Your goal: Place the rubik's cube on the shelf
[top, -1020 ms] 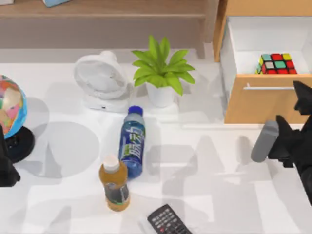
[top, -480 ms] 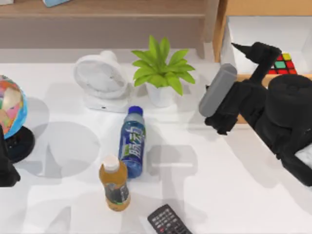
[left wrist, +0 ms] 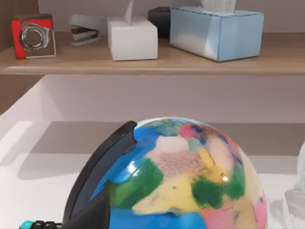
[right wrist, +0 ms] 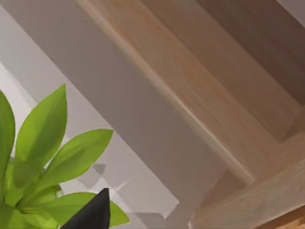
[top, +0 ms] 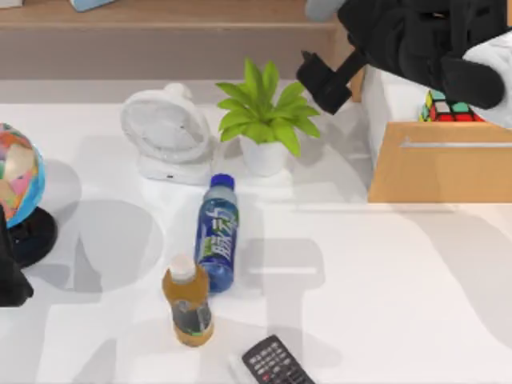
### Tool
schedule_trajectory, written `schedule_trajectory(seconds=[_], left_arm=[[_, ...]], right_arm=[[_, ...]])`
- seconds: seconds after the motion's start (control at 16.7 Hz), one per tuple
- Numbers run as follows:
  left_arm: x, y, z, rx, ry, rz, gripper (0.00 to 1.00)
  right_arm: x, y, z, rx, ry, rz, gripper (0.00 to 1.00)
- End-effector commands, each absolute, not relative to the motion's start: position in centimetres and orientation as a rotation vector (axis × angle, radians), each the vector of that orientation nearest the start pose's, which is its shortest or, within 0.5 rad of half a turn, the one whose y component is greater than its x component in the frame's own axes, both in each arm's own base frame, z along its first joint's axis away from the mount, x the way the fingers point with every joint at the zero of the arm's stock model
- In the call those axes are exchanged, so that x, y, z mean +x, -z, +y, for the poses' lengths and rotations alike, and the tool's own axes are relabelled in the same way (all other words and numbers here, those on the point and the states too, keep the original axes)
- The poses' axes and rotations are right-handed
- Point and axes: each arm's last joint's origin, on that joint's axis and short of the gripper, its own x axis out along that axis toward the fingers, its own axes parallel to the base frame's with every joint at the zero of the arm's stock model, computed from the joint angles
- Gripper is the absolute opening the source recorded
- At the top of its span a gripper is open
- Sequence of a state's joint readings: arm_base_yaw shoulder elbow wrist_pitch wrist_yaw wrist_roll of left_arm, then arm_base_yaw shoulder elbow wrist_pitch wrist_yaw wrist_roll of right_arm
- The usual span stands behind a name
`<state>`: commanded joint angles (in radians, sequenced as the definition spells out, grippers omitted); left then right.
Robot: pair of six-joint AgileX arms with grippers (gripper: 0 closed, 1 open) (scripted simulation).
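Cube [top: 450,108] sits in the drawer [top: 440,164] right of the right claw [top: 320,80], whose finger state I cannot tell.

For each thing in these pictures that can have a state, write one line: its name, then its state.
rubik's cube: inside the drawer, not held.
drawer: pulled open.
blue bottle: lying on its side, capped.
orange bottle: upright, capped.
shelf: holds boxes, no cube yet.
right gripper: raised near the shelf post.
left gripper: parked by the globe.
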<state>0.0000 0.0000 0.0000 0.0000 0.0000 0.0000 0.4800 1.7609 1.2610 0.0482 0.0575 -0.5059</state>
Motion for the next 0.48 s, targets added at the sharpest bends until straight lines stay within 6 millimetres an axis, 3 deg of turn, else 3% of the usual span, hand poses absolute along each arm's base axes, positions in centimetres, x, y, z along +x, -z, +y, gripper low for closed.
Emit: schedule_trajectory(seconds=[0.24,0.48], left_arm=[[10.6,-16.0,-0.1,0.000,0.000,0.000,1.00],[10.6,-16.0,-0.1,0.000,0.000,0.000,1.00]], right_arm=[[39.9,-28.0,17.2,-0.437,-0.476,0.625,1.00],[43.2,-28.4,14.0,-0.269,-0.341,0.949,1.00]])
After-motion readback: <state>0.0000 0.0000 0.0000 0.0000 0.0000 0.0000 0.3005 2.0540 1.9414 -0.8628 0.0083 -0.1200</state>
